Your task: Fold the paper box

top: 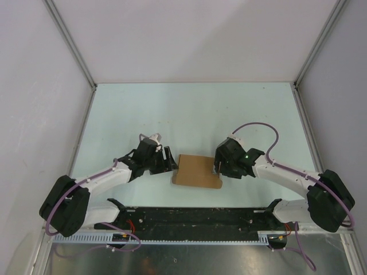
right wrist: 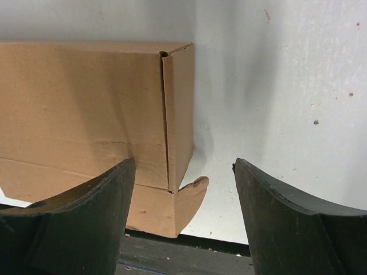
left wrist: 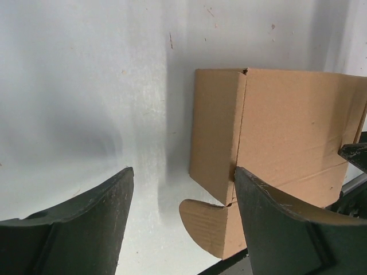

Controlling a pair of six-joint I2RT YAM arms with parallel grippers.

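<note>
The paper box [top: 196,171] lies on the pale table [top: 189,109] close to its near edge, directly between the two arms and just beyond the black rail [top: 195,217] that carries their bases. It is folded up into a small oblong carton. From above, its long axis runs left to right across the table, only slightly skewed, so that one short end faces each arm. The left gripper [top: 170,160] sits just beside the box's left end with its jaws spread. In the left wrist view, one finger [left wrist: 86,223] stands clear over bare table, and the other [left wrist: 275,223] overlaps the left end of the box [left wrist: 287,132]; whether it touches cannot be told. A rounded tab [left wrist: 206,220] sticks out at the lower corner of that end. The right gripper [top: 219,165] is likewise released at the opposite end. Its wrist view shows the end face of the box [right wrist: 179,109] between the parted fingers [right wrist: 287,217], with another rounded tab [right wrist: 192,195] protruding below.
</note>
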